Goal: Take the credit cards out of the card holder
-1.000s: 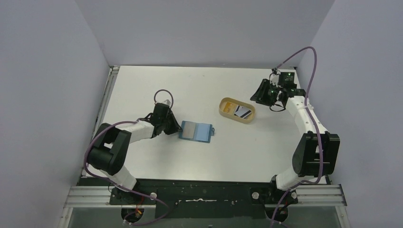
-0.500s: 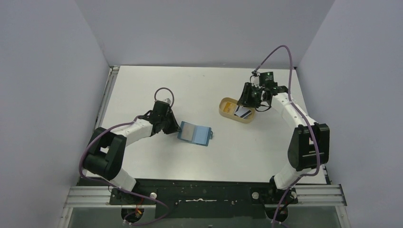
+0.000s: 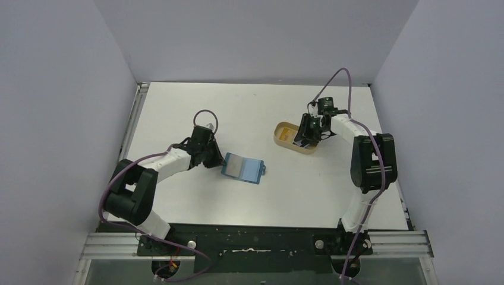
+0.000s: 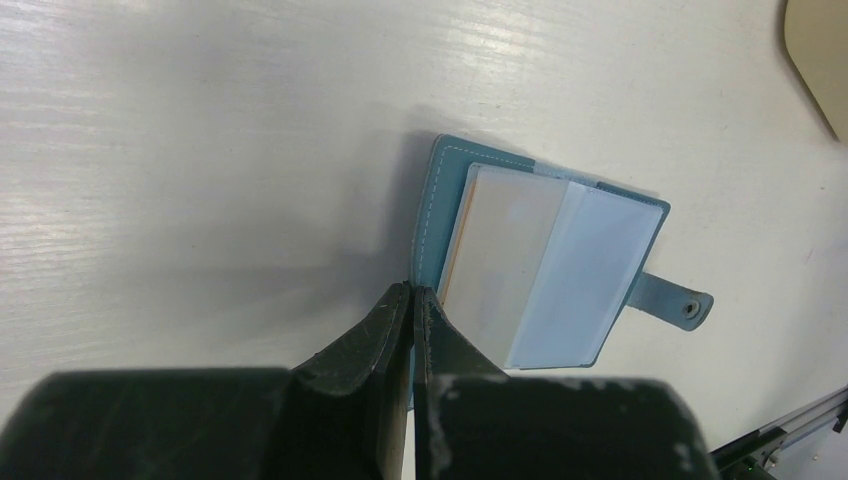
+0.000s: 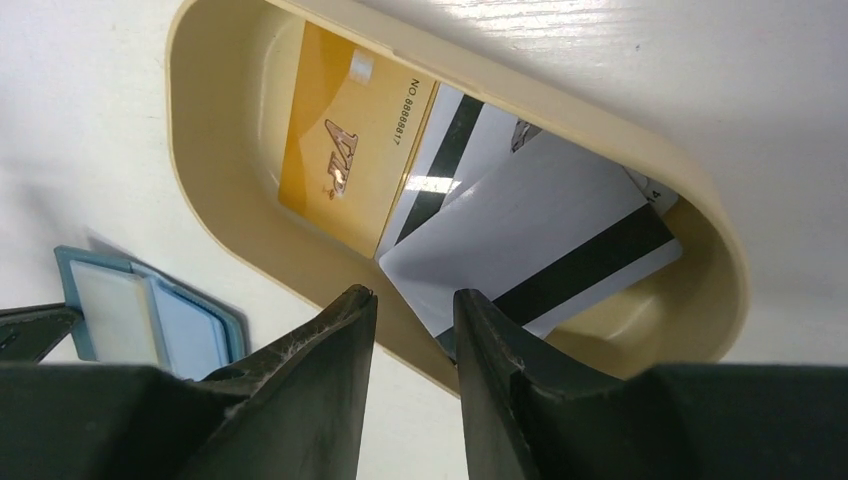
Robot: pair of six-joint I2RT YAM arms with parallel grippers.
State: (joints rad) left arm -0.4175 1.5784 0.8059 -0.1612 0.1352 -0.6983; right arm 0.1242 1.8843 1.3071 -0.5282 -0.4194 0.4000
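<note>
While scanning from above, found card holder (image 3: pixel 242 168) lying open mid-table (image 3: pixel 238 107), well apart from tan tray (image 5: pixel 230 190). Logged left gripper (image 4: pixel 412 290) pressed together, tips touching holder's edge. Saw right gripper (image 5: pixel 415 300) slightly spread, empty, over tray rim. Noted credit cards (image 5: pixel 540 230) lying inside tray.

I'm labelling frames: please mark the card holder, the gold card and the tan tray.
card holder (image 4: pixel 545 262): left wrist view, on its clear inner sleeve.
gold card (image 5: pixel 345 160): right wrist view, centre of its face.
tan oval tray (image 5: pixel 225 150): right wrist view, inner wall at its left end.
</note>
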